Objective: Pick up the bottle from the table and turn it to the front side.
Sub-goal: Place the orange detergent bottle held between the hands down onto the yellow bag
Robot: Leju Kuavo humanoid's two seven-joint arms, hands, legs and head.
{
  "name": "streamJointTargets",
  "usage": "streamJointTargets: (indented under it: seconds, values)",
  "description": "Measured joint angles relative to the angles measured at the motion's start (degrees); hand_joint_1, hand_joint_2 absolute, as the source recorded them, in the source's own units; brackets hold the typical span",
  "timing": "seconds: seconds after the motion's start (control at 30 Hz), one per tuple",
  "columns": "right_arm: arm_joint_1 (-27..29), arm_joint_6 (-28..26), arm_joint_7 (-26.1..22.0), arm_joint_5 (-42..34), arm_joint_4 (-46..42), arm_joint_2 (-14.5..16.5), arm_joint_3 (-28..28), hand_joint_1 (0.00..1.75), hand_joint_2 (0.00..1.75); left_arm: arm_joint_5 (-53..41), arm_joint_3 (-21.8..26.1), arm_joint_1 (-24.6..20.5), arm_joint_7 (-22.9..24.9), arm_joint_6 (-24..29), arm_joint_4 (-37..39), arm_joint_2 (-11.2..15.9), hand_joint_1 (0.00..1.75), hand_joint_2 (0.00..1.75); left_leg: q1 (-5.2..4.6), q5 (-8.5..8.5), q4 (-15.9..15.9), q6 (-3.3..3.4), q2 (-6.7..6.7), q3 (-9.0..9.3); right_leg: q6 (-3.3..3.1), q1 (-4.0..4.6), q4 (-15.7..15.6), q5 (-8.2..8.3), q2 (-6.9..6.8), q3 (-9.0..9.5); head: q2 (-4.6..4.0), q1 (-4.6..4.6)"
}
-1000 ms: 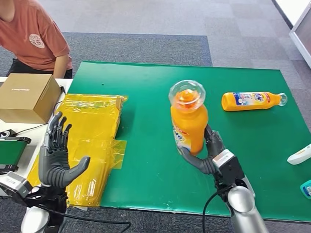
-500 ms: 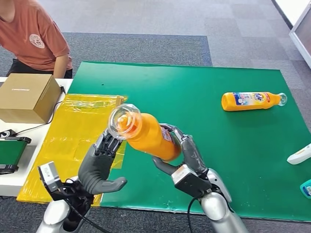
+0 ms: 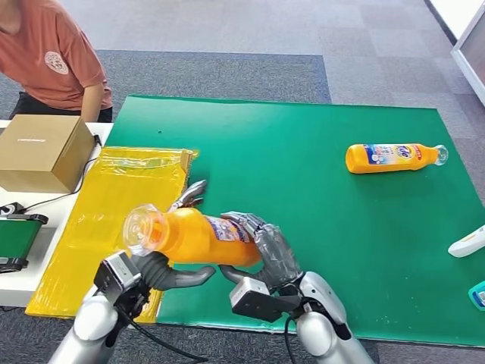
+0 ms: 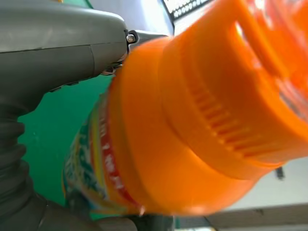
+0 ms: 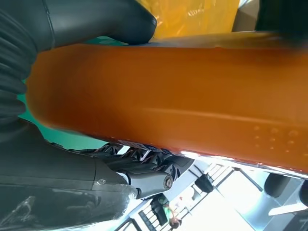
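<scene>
robot hand (image 4: 43,62) | grips | orange bottle (image 4: 188,134) | above green mat (image 4: 47,144)

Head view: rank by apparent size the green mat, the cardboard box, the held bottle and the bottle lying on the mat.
1. green mat
2. cardboard box
3. held bottle, though nearer the camera, so unsure
4. lying bottle

Office/lab: grey carpet tiles (image 3: 229,30), green mat (image 3: 343,227) on table, cardboard box (image 3: 42,152).

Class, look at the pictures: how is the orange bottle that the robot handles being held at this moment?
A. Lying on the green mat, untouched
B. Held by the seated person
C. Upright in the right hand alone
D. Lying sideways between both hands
D: the orange bottle lies sideways above the table edge, the right hand gripping its base end and the left hand holding it near the clear cap.
</scene>
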Motion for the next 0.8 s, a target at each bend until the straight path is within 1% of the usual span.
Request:
streamJointTargets:
  seconds: [0.1,0.17,0.2,0.3,0.33,0.67,0.73,0.8]
  values:
    - [0.49,0.7,0.93,1.32,0.03,-0.09,1.02,1.75,1.75,-6.71,-0.1,-0.2,-0.48,3.62,0.02,0.14,0.0,1.75,0.0,0.0,0.0,0.0,0.0,0.0,0.0,0.0,0.0,0.0,0.0,0.0,-0.01,0.01]
    - [0.54,0.85,1.44,2.01,0.18,-0.12,1.56,1.75,1.75,-7.96,-0.22,-0.23,-0.57,4.16,0.05,0.13,0.0,1.75,0.0,0.0,0.0,0.0,0.01,0.0,0.0,0.0,0.0,0.0,0.01,-0.01,-0.01,0.01]
    - [0.52,0.88,1.61,2.23,0.32,-0.12,1.81,1.75,1.75,-8.06,-0.27,-0.24,-0.59,4.17,0.07,0.09,0.18,1.75,0.0,0.0,0.0,0.0,0.01,0.0,0.0,0.0,0.0,0.0,0.01,-0.01,-0.01,0.01]
    - [0.28,0.95,1.8,2.48,0.84,-0.13,2.41,1.75,1.75,-7.33,-0.51,-0.25,-0.7,3.58,0.16,0.02,1.49,1.75,0.0,0.01,0.0,0.0,0.01,0.0,0.0,0.0,0.0,0.01,0.0,-0.01,0.01,0.01]
    - [0.08,0.97,1.82,2.49,1.04,-0.13,2.64,1.75,1.75,-6.64,-0.64,-0.28,-0.74,3.09,0.24,0.02,1.75,1.75,0.0,0.01,0.0,-0.01,0.01,0.0,0.0,0.0,0.0,0.01,0.0,-0.01,0.0,0.01]
    - [-1.14,0.93,1.84,1.94,1.96,-0.13,3.53,1.75,1.75,2.7,-1.03,-0.3,-0.59,-1.65,1.48,0.0,1.75,1.75,0.0,0.01,0.0,0.0,0.01,0.0,0.0,0.0,0.0,0.01,0.0,0.0,0.0,0.01]
    - [-1.14,0.71,1.89,1.71,2.04,-0.13,3.49,1.67,1.75,3.89,-0.95,-0.28,-0.57,-1.95,1.72,0.0,1.75,1.75,0.0,0.01,0.0,0.0,0.01,0.0,0.0,0.0,0.0,0.01,0.0,0.0,0.0,0.01]
    - [-1.12,0.43,2.0,1.27,2.12,-0.13,3.4,0.82,1.75,4.88,-0.82,-0.24,-0.58,-2.09,1.87,0.0,1.75,1.75,0.0,0.01,0.0,0.0,0.01,0.0,0.0,0.0,0.0,0.01,0.0,0.0,0.0,0.01]
